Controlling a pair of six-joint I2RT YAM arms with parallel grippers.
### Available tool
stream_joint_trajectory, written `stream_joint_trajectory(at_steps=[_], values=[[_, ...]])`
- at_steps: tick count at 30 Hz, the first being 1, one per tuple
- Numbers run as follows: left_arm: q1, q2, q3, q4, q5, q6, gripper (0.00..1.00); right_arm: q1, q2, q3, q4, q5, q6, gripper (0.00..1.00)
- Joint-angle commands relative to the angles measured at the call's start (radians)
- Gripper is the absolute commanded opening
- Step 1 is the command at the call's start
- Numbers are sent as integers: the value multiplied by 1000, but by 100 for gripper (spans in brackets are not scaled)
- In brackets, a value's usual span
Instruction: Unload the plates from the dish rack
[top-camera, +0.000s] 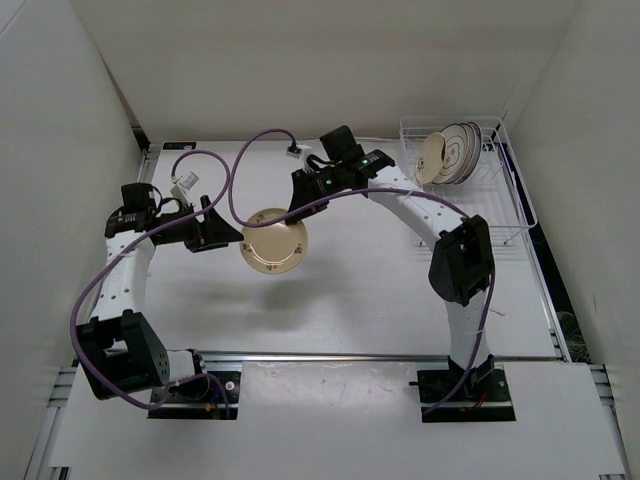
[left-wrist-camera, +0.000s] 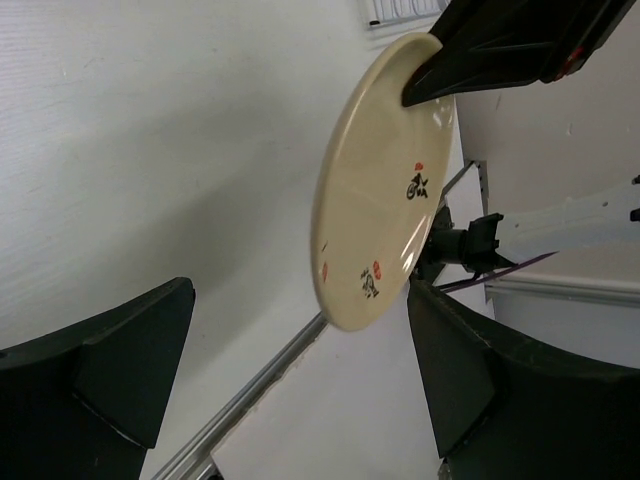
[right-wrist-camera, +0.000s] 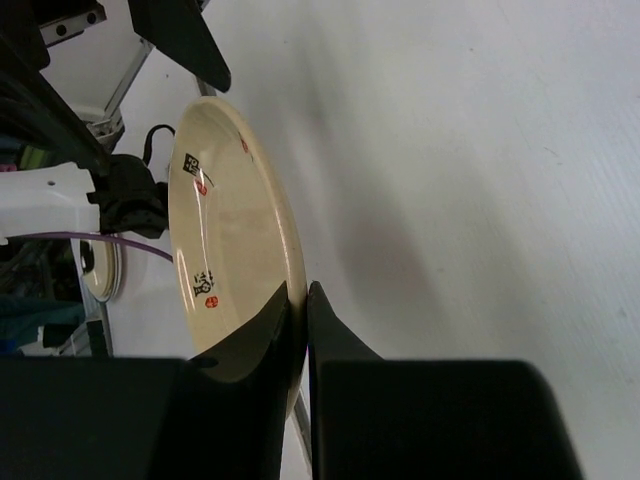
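Observation:
A cream-tan plate (top-camera: 273, 241) with small black and red marks hangs above the middle of the table. My right gripper (top-camera: 299, 214) is shut on its far rim; the right wrist view shows both fingers pinching the plate (right-wrist-camera: 225, 230) at the gripper (right-wrist-camera: 298, 290). My left gripper (top-camera: 233, 236) is open beside the plate's left edge. In the left wrist view the plate (left-wrist-camera: 375, 190) stands tilted ahead of the open gripper (left-wrist-camera: 300, 297), not touched. The white wire dish rack (top-camera: 508, 190) stands at the back right. It holds a small tan plate (top-camera: 430, 158) and larger ringed white plates (top-camera: 462, 150) on edge.
A purple cable (top-camera: 215, 160) loops over the table's back left, and another runs along the right arm (top-camera: 462, 260). A metal rail (top-camera: 380, 356) crosses the near edge. White walls close in the left, back and right sides.

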Motion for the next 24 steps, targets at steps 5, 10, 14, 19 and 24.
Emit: stream_joint_trajectory(at_steps=[5, 10, 14, 19, 24], values=[[-71, 37, -16, 13, 15, 32, 95, 34, 66, 103, 74, -72, 69, 0], [-108, 103, 17, 13, 15, 41, 71, 34, 86, 114, 95, -92, 101, 0], [-108, 116, 38, 13, 6, 41, 53, 34, 86, 114, 95, -92, 102, 0], [-108, 84, 38, 13, -29, 50, 10, 34, 77, 92, 86, -92, 92, 0], [-108, -2, 6, 69, -177, -37, 10, 34, 2, 69, 2, 24, -4, 37]])
